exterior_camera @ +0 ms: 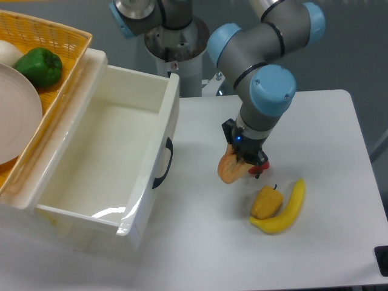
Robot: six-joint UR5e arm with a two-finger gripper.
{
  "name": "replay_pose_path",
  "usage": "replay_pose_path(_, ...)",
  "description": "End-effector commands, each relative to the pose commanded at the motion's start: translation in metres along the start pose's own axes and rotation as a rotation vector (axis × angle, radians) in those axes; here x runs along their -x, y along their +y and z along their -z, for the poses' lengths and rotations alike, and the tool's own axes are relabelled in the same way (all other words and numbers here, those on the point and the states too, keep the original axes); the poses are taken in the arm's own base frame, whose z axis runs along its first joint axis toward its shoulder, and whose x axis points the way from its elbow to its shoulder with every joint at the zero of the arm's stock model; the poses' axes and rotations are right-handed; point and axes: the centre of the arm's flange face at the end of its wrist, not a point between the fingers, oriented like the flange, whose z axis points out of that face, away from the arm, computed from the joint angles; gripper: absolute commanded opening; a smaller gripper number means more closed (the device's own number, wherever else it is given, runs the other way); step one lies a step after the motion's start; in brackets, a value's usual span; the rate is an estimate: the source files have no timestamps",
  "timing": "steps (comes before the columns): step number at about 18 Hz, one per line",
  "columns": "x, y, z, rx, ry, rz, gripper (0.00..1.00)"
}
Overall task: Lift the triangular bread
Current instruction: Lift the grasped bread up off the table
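Claw [244,159] clenched on golden-tan wedge-shaped bread [230,170], hanging clear of white table [315,127]. Grip only at upper end; bread could slip out, drop near yellow-orange pepper [266,202].

Grey arm [267,42], light-blue joint caps

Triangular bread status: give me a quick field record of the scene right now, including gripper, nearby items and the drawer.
gripper: shut on the triangular bread
triangular bread: held at its upper end, hanging tilted, looks clear of the table
yellow pepper: on the table, right of and below the bread, apart from it
banana: on the table, touching the pepper's right side
drawer: open, nothing visible inside
basket: upper left, holds a green pepper and a plate
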Motion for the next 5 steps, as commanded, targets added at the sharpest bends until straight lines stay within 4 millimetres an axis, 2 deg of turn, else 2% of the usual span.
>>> replay_pose_path(5,-0.0013,-0.001,-0.0032,-0.002,0.008,-0.001,0.02)
